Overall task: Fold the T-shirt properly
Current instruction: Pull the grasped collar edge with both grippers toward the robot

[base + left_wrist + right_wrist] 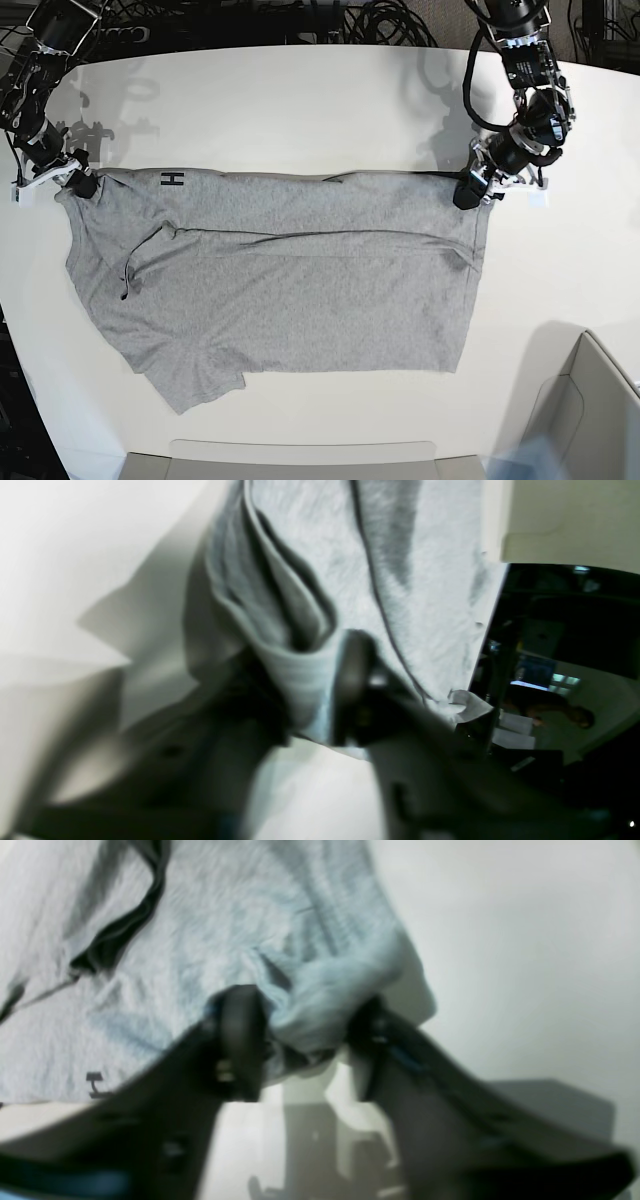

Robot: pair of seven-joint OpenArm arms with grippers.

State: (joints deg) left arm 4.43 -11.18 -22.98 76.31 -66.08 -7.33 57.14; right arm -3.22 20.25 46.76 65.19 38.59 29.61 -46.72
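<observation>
The heather-grey T-shirt lies partly on the white table, its far edge held up, with a small black letter H near its far left edge. My left gripper is shut on the shirt's far right corner. In the left wrist view a fold of grey cloth sits pinched in the gripper. My right gripper is shut on the far left corner. In the right wrist view bunched cloth is held in the gripper. A sleeve points to the front left.
Black cables lie along the table's far edge. A pale open box stands at the front right corner. A grey flat panel lies along the front edge. The table's front edge shows in the left wrist view.
</observation>
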